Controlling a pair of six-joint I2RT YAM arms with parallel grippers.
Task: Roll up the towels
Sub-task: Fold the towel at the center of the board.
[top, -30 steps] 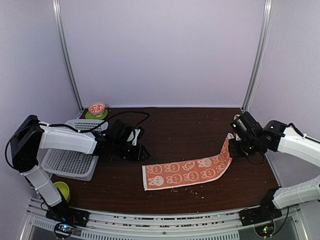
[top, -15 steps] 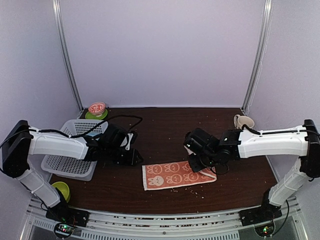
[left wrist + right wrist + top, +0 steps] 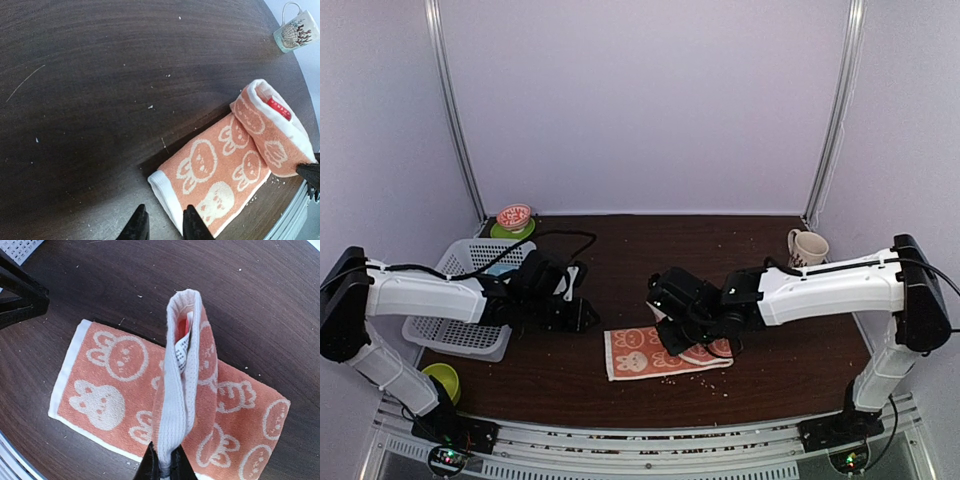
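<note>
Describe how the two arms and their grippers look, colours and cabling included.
Both the left arm and right arm have white tube-like links joined by black joint housings. The left gripper and right gripper are mostly black, with slim tapering fingers. A black cable loops loosely above the left wrist; another seems to run along the right arm. No markings are legible.

The left arm (image 3: 420, 293) and right arm (image 3: 830, 285) had smooth white tubular shells, black joints and wrists, thin black fingers (image 3: 140, 227), and a loose black cable (image 3: 555, 236).
</note>
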